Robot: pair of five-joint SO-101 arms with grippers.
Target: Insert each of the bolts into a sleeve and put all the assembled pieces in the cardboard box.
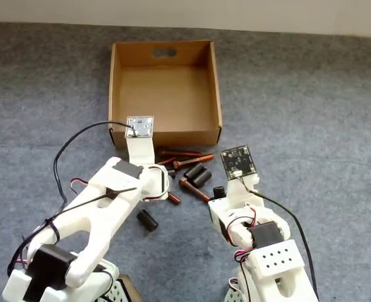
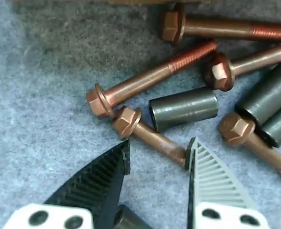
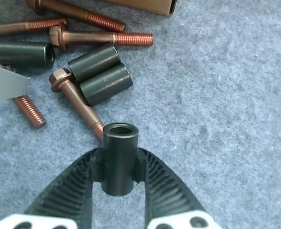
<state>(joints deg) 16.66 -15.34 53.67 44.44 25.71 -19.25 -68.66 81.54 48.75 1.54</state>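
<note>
- Right wrist view: my right gripper is closed on a dark sleeve, which lies lengthwise between the fingers.
- Left wrist view: my left gripper is spread wide and holds nothing, its tips either side of a copper bolt lying on the grey mat.
- High view: the pile of bolts and sleeves lies between my arms. The cardboard box is at 12 o'clock from it, and a stray sleeve at 7 o'clock.

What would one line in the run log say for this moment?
left gripper: open over copper-coloured hex-head bolt | right gripper: shut on dark metal cylindrical sleeve | brown cardboard box: no pieces inside
</note>
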